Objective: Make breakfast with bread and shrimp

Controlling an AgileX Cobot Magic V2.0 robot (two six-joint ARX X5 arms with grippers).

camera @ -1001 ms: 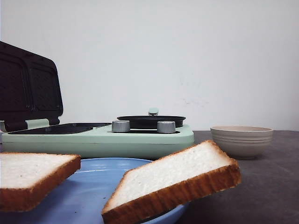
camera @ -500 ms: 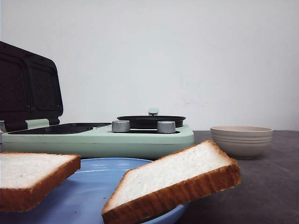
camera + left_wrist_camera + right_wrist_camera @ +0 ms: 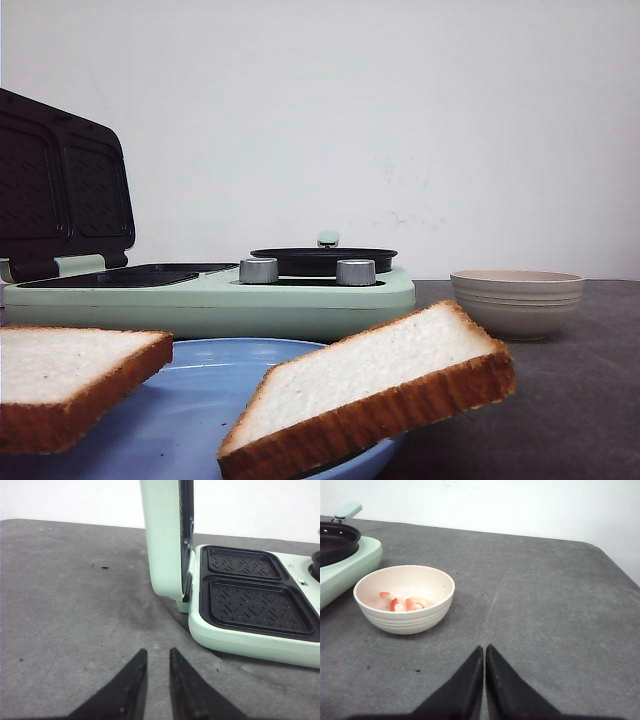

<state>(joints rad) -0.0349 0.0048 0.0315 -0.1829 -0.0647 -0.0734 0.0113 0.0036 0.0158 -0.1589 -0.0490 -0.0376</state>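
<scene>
Grey worktop [image 3: 590,400] under a white wall: two thick, brown-crusted bread [image 3: 380,395] slices lean on a blue plate [image 3: 190,420]. Left end effector [image 3: 156,656] stands slightly parted beside the griddle [image 3: 255,605]. Right end effector [image 3: 484,652] is pressed together near the bowl [image 3: 404,600] of curled orange-white shrimp [image 3: 405,603].

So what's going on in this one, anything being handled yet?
Nothing is held right now. Two slices of bread sit on a blue plate in front of the mint breakfast maker, whose lid stands open over bare grill plates. The shrimp lie in the cream bowl. The left gripper is slightly parted and empty; the right gripper is shut and empty above the table.
</scene>
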